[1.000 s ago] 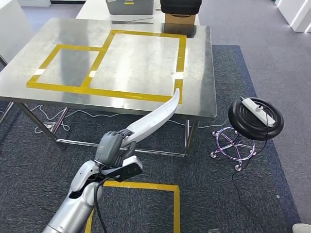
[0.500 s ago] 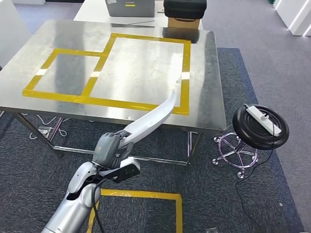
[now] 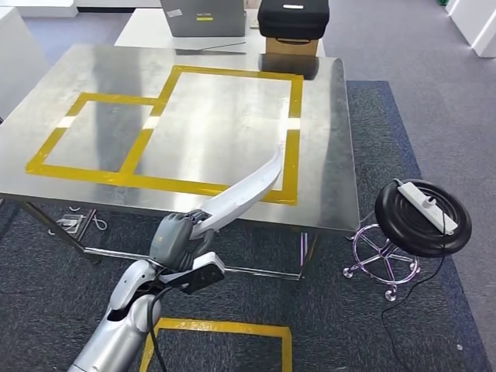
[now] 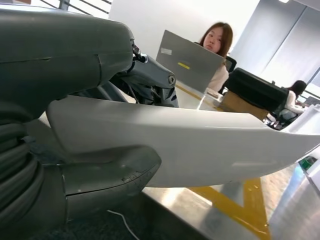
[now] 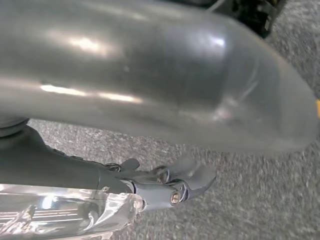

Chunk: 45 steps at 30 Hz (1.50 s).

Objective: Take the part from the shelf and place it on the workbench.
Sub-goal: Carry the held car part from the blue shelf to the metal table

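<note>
One left hand (image 3: 175,242) came in at about 7 o'clock of the head view, fingers wrapped around the thick end of one long curved white part (image 3: 246,191). The part ran up toward 1 o'clock, its thin tip over the near edge of the steel workbench (image 3: 328,155), above the yellow tape; whether the tip touched the top could not be told. In the left wrist view the same hand (image 4: 68,125) clamped the white part (image 4: 211,145) between thumb and darker fingers (image 4: 151,80), with the bench edge and a yellow strip underneath.

One right hand (image 5: 166,182) showed in the right wrist view, hanging over grey carpet (image 5: 264,200), fingers held loosely forward with nothing in them; whether they were apart or together could not be told.

On the workbench two yellow tape rectangles were marked: a small one (image 3: 64,124) at 10 o'clock, a large one (image 3: 292,108) beside it, sharing a side. At 12 o'clock behind the bench: one grey laptop (image 3: 201,17), one black case (image 3: 292,17) on one cardboard box (image 3: 292,46). At 3 o'clock one black round stool (image 3: 409,225) carried one white power strip (image 3: 424,203). One yellow tape outline (image 3: 234,327) lay on the carpet at 6 o'clock. Two people (image 4: 217,42) sat beyond the bench in the left wrist view.
</note>
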### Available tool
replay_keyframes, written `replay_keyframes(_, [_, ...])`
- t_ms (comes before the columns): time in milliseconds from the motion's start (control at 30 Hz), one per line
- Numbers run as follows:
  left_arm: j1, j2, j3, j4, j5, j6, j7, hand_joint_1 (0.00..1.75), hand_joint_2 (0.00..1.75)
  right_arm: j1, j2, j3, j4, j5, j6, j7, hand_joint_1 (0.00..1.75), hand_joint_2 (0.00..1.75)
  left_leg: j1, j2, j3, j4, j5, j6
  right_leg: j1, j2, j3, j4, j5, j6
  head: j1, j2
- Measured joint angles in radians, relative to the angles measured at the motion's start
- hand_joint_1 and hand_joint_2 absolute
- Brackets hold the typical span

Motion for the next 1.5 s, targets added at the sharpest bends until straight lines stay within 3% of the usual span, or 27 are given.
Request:
replay_keyframes(67, [0.0, 0.0, 0.0, -0.003, 0.0, 0.0, 0.0, 1.75, 1.75, -0.002, 0.0, 0.0, 0.0, 0.001, 0.0, 0.0, 0.0, 0.0, 0.001, 0.001, -0.044, 0.078, -0.041, -0.007, -0.003, 0.001, 0.012, -0.004, -0.006, -0.009, -0.003, 0.0])
replay_keyframes(133, [0.004, 0.001, 0.0, -0.004, -0.001, 0.0, 0.0, 1.75, 1.75, -0.003, 0.0, 0.0, 0.0, 0.002, 0.0, 0.0, 0.0, 0.0, 0.0, 0.002, -0.124, 0.199, -0.091, -0.012, -0.002, 0.001, 0.018, -0.004, -0.016, -0.014, -0.004, 0.0])
replay_keyframes(167, [0.007, 0.001, 0.0, -0.004, -0.002, 0.0, 0.0, 1.75, 1.75, -0.002, 0.0, 0.0, 0.0, 0.003, 0.0, 0.0, 0.0, 0.0, 0.0, 0.002, -0.156, 0.235, -0.096, -0.012, -0.002, 0.002, 0.023, -0.003, -0.021, -0.014, -0.004, 0.0])
replay_keyframes(200, [0.01, 0.002, 0.0, -0.004, -0.003, 0.0, 0.0, 1.75, 1.75, -0.001, 0.0, 0.0, 0.0, 0.003, 0.0, 0.0, 0.0, 0.0, 0.0, 0.002, -0.172, 0.239, -0.079, -0.011, -0.001, 0.002, 0.029, -0.003, -0.027, -0.014, -0.004, 0.0])
replay_keyframes(233, [0.011, 0.002, 0.0, -0.004, -0.005, 0.0, 0.0, 1.75, 1.75, 0.0, 0.001, 0.0, 0.0, 0.003, 0.0, 0.0, 0.0, 0.0, 0.0, 0.002, -0.171, 0.207, -0.041, -0.008, -0.002, 0.003, 0.037, -0.003, -0.032, -0.013, -0.004, 0.0])
replay_keyframes(300, [0.011, 0.003, 0.001, -0.004, -0.009, 0.0, 0.0, 1.75, 1.75, 0.0, 0.002, 0.0, 0.0, 0.003, 0.0, 0.0, 0.0, 0.0, -0.001, 0.003, -0.135, 0.085, 0.055, -0.005, -0.001, 0.005, 0.053, -0.003, -0.044, -0.009, -0.003, 0.0])
replay_keyframes(367, [0.011, 0.003, 0.001, -0.004, -0.013, 0.0, 0.0, 1.75, 1.75, -0.001, 0.003, 0.0, 0.0, 0.003, 0.0, 0.0, 0.0, 0.0, -0.003, 0.003, -0.109, -0.003, 0.091, 0.003, 0.001, 0.005, 0.056, -0.002, -0.052, 0.0, -0.004, 0.0])
replay_keyframes(433, [0.011, 0.004, 0.002, -0.004, -0.021, 0.0, -0.002, 1.75, 1.75, -0.001, 0.003, 0.0, 0.0, 0.005, 0.0, 0.001, 0.0, 0.0, -0.005, 0.003, -0.106, -0.023, 0.09, 0.01, 0.003, 0.005, 0.054, -0.006, -0.054, 0.006, -0.004, 0.0])
replay_keyframes(600, [0.004, 0.013, -0.008, -0.005, -0.051, -0.002, -0.044, 1.75, 1.75, -0.003, 0.003, 0.002, 0.0, 0.015, 0.002, 0.003, 0.0, 0.0, -0.005, 0.001, -0.105, -0.025, 0.096, 0.016, 0.006, 0.003, 0.062, -0.02, -0.052, -0.001, -0.004, 0.0])
replay_keyframes(833, [-0.058, 0.062, -0.062, -0.004, -0.09, 0.002, -0.08, 1.75, 1.75, -0.014, 0.003, 0.007, 0.0, 0.032, 0.009, 0.008, 0.0, 0.0, -0.006, 0.001, -0.105, -0.025, 0.095, 0.024, 0.005, 0.003, 0.065, -0.029, -0.049, 0.015, -0.004, 0.0])
replay_keyframes(933, [-0.098, 0.093, -0.078, -0.004, -0.096, -0.004, -0.08, 1.75, 1.75, -0.019, 0.003, 0.011, 0.0, 0.039, 0.011, 0.011, 0.0, 0.0, -0.005, 0.001, -0.105, -0.025, 0.097, 0.024, 0.005, 0.003, 0.064, -0.028, -0.048, 0.017, -0.004, 0.0])
replay_keyframes(1200, [-0.316, 0.213, -0.111, 0.037, -0.118, -0.07, -0.077, 1.75, 1.75, -0.032, 0.003, 0.033, 0.0, 0.057, 0.022, 0.018, 0.0, 0.0, 0.0, 0.001, -0.105, -0.026, 0.103, 0.018, 0.009, 0.003, 0.06, -0.022, -0.045, 0.015, -0.004, 0.0])
replay_keyframes(1367, [-0.412, 0.252, -0.133, 0.072, -0.126, -0.084, -0.064, 1.75, 1.75, -0.036, 0.003, 0.04, 0.0, 0.061, 0.028, 0.019, 0.0, 0.0, 0.0, 0.002, -0.106, -0.026, 0.105, 0.016, 0.009, 0.004, 0.058, -0.021, -0.044, 0.014, -0.004, 0.0])
replay_keyframes(1500, [-0.546, 0.287, -0.153, 0.174, -0.145, -0.099, -0.037, 1.75, 1.75, -0.04, 0.003, 0.055, 0.0, 0.064, 0.037, 0.022, 0.0, 0.0, 0.0, 0.002, -0.106, -0.026, 0.106, 0.014, 0.009, 0.005, 0.058, -0.019, -0.043, 0.012, -0.004, 0.0])
